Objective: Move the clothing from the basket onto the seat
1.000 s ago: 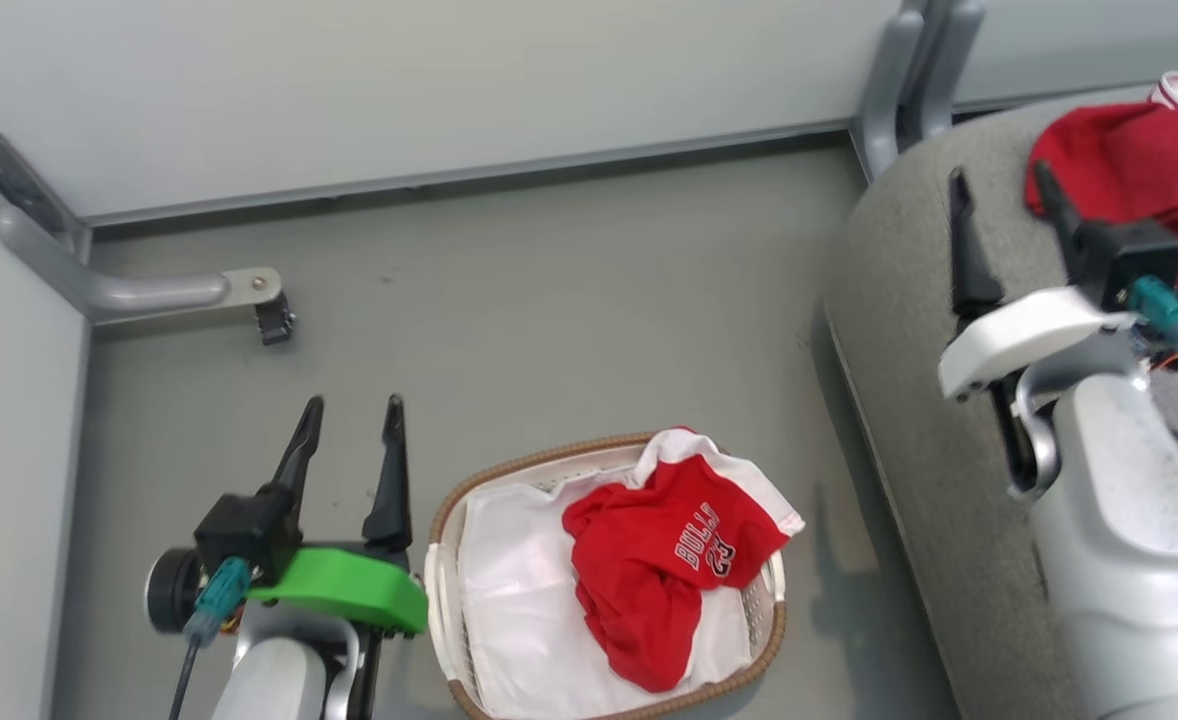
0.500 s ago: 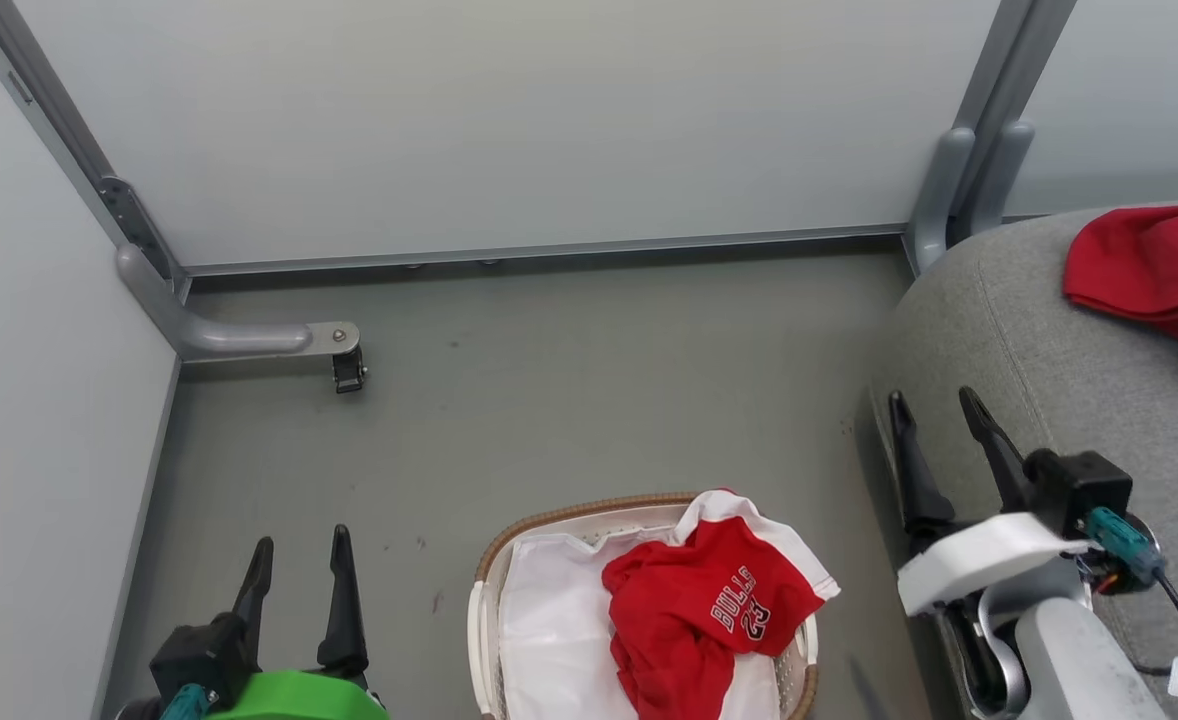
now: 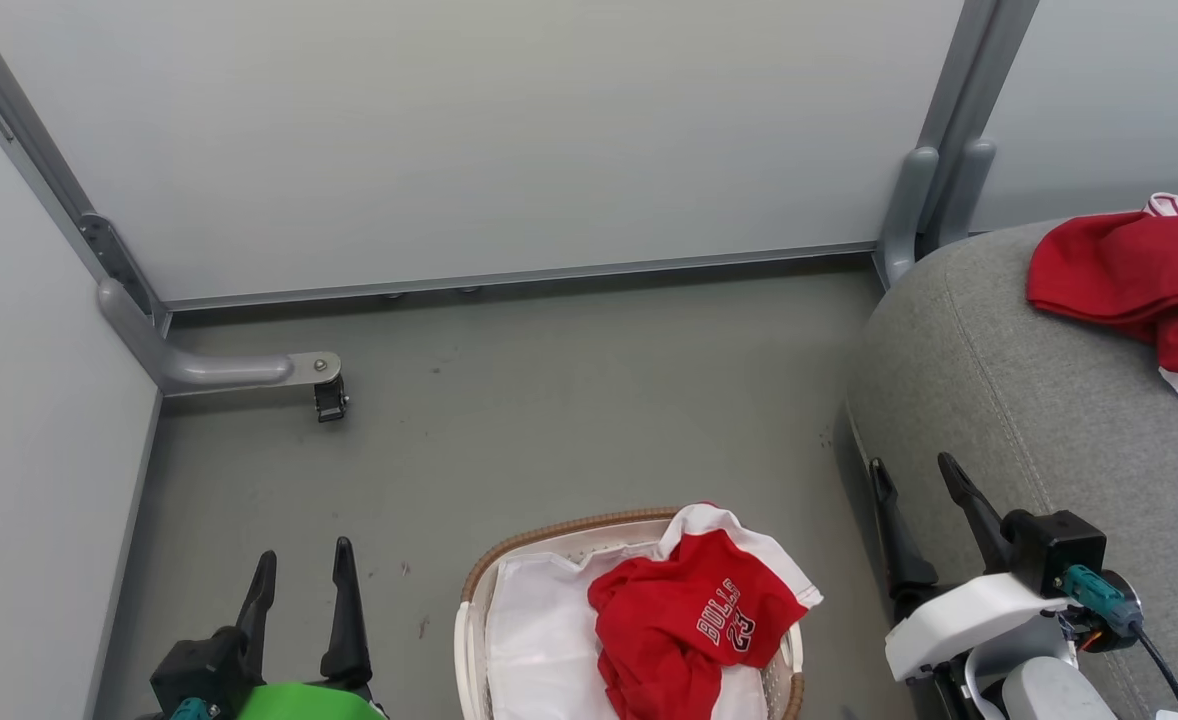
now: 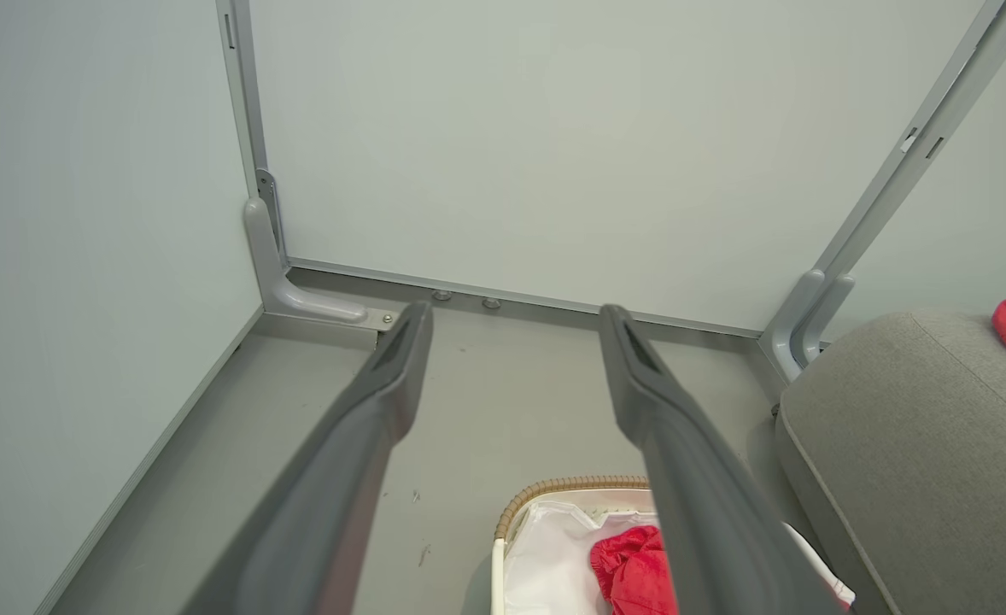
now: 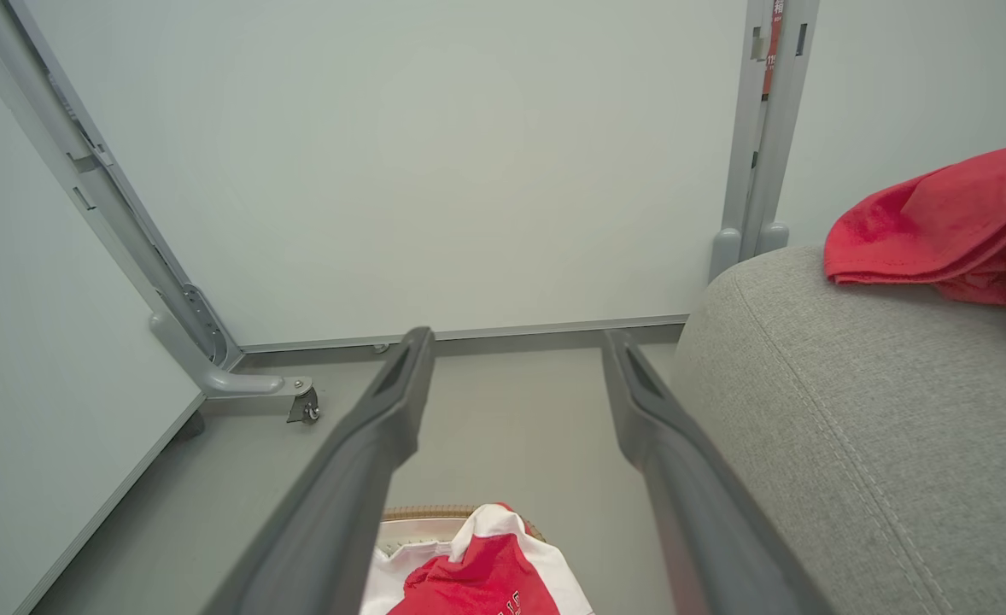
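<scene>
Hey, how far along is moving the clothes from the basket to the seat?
Done: one red garment lies on the seat. In hand: nothing; the left pincer and right pincer stand open and empty. Left: the Bulls 23 garment sits in the basket.

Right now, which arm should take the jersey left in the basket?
Right, probably. The jersey lies toward the basket's right side, nearer the right gripper, which is open, empty and beside the seat. The left gripper is on the basket's left side.
</scene>
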You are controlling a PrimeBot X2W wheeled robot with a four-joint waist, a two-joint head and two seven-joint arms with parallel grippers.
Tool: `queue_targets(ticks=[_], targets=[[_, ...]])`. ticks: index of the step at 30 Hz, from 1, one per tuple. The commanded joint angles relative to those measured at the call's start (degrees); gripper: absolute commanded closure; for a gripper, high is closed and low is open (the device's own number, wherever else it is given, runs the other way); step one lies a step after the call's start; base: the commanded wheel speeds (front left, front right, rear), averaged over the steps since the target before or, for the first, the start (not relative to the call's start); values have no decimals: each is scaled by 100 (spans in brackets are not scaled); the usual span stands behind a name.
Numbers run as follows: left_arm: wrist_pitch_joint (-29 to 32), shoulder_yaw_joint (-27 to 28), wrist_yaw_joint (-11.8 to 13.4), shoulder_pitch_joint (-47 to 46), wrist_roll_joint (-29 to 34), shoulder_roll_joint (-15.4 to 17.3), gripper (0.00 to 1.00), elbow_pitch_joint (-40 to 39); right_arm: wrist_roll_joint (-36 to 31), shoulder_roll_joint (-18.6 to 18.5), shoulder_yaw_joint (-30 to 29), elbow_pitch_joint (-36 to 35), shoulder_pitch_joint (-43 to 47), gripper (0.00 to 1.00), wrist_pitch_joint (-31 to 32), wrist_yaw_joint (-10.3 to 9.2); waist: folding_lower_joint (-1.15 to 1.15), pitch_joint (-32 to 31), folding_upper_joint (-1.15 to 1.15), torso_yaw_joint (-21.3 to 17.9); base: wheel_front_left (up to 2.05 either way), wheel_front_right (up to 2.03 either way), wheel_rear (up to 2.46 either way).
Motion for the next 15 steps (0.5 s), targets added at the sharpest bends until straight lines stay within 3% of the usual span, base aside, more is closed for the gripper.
queue_targets(ticks=[1,15], targets=[[-3,13,22,66,-20,0,0,-17,-13,-24,22,19,47,0,-12,-8,0,0,0,-8,0,0,0],[-3,-2,-17,33,36,0,0,59,57,-24,77,23,48,0,-12,-8,0,-13,0,23,0,0,0]])
